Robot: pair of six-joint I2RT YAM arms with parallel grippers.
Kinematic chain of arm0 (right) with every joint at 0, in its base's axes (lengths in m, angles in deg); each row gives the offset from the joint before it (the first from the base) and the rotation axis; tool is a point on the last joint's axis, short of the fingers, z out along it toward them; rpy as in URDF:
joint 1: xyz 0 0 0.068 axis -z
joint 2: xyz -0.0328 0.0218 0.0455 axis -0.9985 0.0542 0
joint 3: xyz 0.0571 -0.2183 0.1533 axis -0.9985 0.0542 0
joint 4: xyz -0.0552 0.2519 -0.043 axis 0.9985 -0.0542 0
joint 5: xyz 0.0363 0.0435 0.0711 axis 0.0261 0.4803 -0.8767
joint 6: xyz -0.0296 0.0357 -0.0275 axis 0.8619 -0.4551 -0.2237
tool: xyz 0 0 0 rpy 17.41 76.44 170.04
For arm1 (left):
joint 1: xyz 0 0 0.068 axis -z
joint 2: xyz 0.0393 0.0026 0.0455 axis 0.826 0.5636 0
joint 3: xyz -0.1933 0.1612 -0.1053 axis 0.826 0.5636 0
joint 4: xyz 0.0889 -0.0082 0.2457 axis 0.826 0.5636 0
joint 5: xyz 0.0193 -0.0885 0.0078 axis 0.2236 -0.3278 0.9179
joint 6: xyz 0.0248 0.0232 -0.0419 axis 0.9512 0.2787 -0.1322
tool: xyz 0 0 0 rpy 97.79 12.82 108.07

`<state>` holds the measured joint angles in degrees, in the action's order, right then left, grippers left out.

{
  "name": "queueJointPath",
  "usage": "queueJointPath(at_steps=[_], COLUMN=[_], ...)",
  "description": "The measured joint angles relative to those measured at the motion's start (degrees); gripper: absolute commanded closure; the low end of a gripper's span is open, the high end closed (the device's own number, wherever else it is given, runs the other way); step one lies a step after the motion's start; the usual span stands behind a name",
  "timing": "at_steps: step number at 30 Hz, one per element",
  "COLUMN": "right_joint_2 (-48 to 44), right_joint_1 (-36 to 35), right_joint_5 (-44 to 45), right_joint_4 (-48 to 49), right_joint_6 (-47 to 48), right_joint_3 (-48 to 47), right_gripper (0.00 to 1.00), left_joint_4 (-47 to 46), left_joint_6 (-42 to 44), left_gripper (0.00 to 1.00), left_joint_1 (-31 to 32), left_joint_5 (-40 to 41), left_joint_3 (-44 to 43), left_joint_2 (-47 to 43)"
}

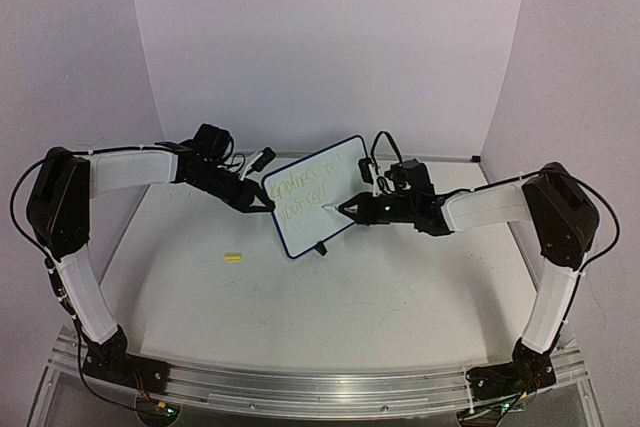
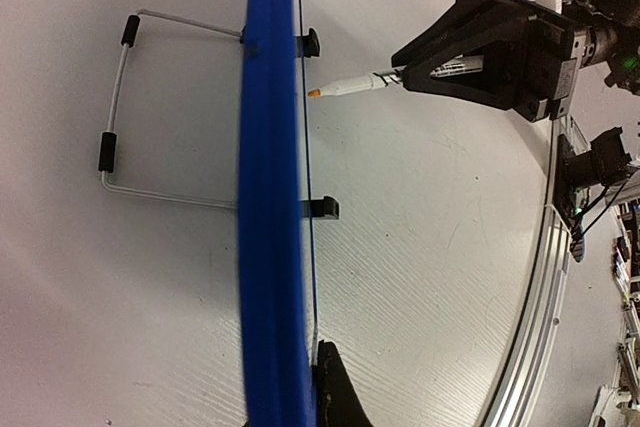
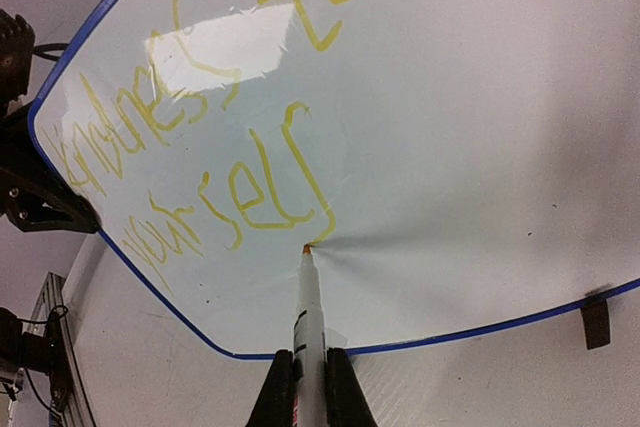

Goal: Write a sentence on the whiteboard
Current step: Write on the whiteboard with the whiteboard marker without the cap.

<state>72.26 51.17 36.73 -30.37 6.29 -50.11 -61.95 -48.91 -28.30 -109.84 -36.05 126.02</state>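
Lying on the white counter (image 1: 350, 317) nearest the arm bases is a small yellow bit (image 1: 232, 258), off by itself, apart from the board. Further back the right claw (image 1: 352, 209) is clamping a white marker (image 3: 308, 297) and pressing its tip against the whiteboard (image 1: 310, 232), right at the tail of the lower line of the yellow sentence (image 3: 250, 197). The board is standing tilted mid-counter on its wire stand (image 2: 115, 137), and the left claw (image 1: 262, 202) is pinching its blue rim at the left edge.

The left arm (image 1: 85, 287) and right arm (image 1: 548, 307) rise from the lower corners, elbows bent high at the frame's sides, forearms reaching inward. At centre, the left gripper (image 1: 262, 202) and right gripper (image 1: 352, 209) face each other, jaws closed.
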Motion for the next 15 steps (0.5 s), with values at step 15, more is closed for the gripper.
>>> queueJointPath(at_steps=[15], right_joint_2=[-5.01], right_joint_1=[0.0], right_joint_5=[1.14], right_joint_4=[2.85], right_joint_6=[-1.29], right_joint_3=[1.01], right_gripper=[1.0], left_joint_4=[0.02], left_joint_6=[0.02], left_gripper=[1.0], left_joint_1=[0.04], left_joint_5=[0.04], left_joint_3=[0.0], left_joint_2=[0.0])
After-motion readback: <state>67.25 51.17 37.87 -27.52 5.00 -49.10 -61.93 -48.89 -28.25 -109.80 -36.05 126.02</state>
